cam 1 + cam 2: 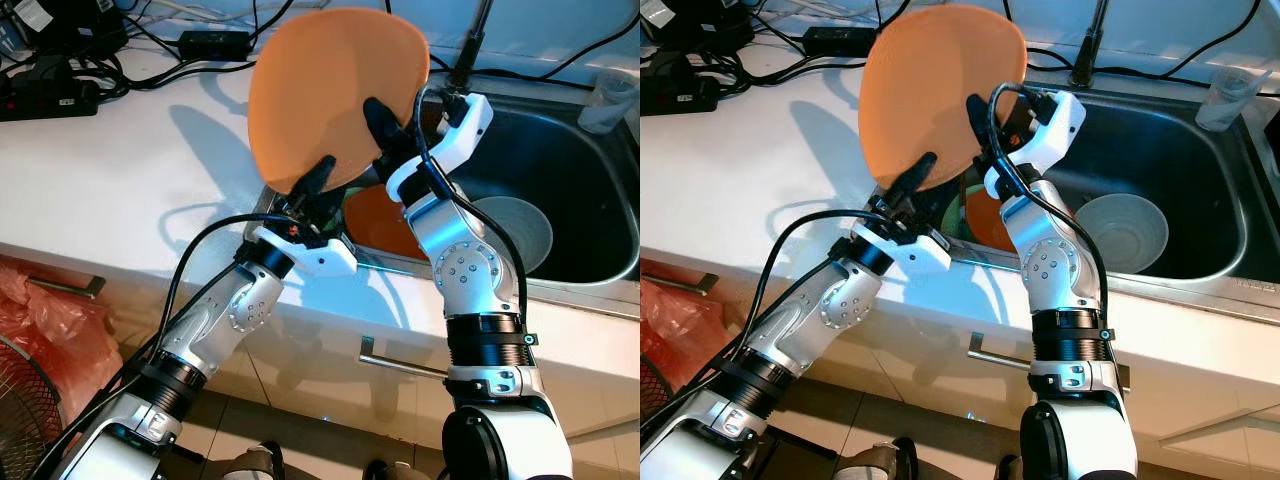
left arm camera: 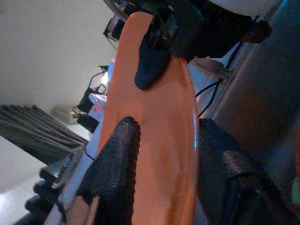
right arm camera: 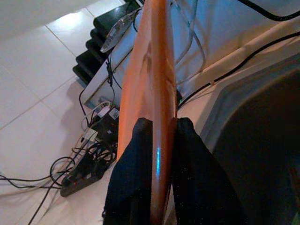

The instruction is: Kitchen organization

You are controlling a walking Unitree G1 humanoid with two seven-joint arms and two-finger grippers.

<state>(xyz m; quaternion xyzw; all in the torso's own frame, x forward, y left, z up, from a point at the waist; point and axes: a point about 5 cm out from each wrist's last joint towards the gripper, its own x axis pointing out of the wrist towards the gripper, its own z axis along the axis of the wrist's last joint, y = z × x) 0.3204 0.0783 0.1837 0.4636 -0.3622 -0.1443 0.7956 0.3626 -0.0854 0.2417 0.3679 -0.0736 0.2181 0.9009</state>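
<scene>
The white desk (image 1: 120,190) spreads from nine to twelve o'clock, smooth and glossy, with black cables and a power strip (image 1: 45,98) along its far edge. From one to three o'clock sits the steel sink (image 1: 590,190), dark and deep, its tap (image 1: 468,45) rising at twelve. A pale grey bowl (image 1: 520,230) rests in the basin at three o'clock, and a second orange dish (image 1: 385,225) lies low at the sink's near left corner, partly hidden.

The orange plate (image 1: 335,95) stands raised on edge above the line where desk meets sink, round, matt, thin-rimmed and shallow. It looks stiff and light, probably plastic or glazed ware; if glazed it would be slippery and could chip on the steel. The rim is the sensible place to hold it, with opposing grips so it cannot swing.

The left pincer (image 1: 312,180) straddles the rim at the plate's six o'clock, one finger across the face and one behind, open around it. The right pincer (image 3: 157,161) clamps the rim at four o'clock, its two black fingers pressed tight to either side of the edge.
</scene>
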